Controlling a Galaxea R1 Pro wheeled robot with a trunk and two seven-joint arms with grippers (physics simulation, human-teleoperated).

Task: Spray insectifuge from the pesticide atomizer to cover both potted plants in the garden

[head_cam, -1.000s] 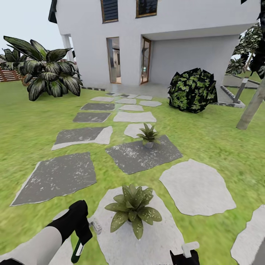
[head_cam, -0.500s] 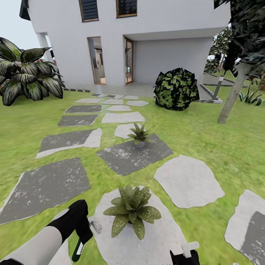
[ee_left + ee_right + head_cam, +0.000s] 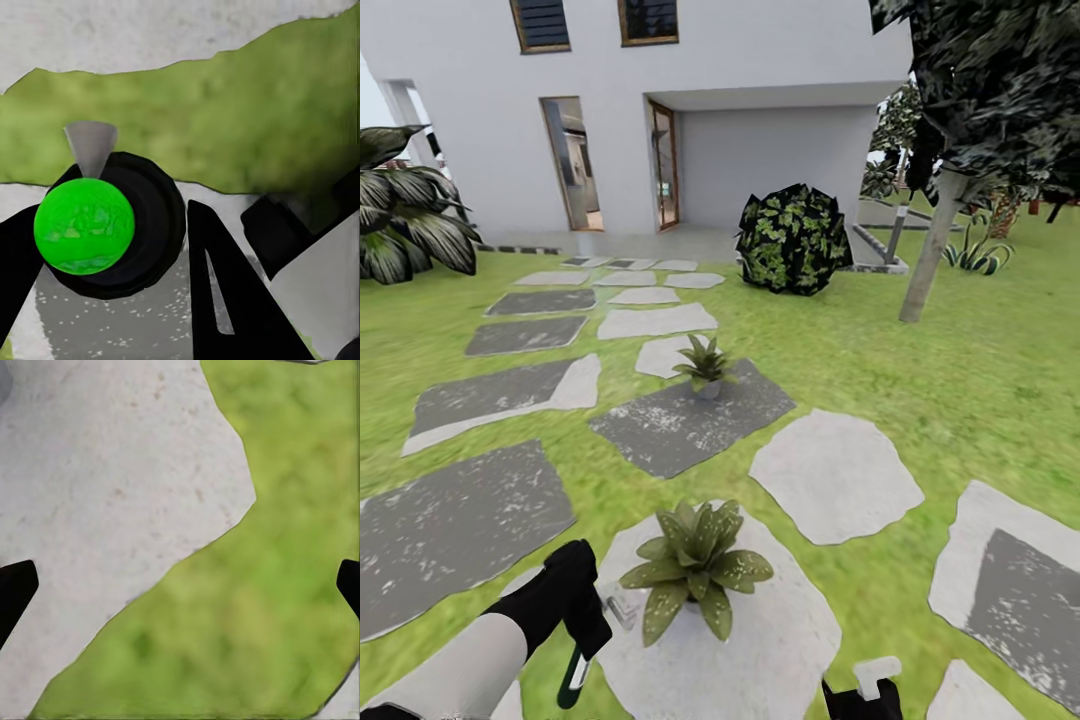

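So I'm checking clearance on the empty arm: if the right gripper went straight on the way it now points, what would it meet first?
Probably the ground: the right gripper, fingers wide apart, looks down on the lawn beside a pale stepping stone. Nothing lies between, though depth is unclear.

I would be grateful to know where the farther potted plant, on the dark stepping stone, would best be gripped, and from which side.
Probably by its little grey pot, low and from the side: the pointed leaves spread over the top, while the pot stands upright with its wall exposed beneath them.
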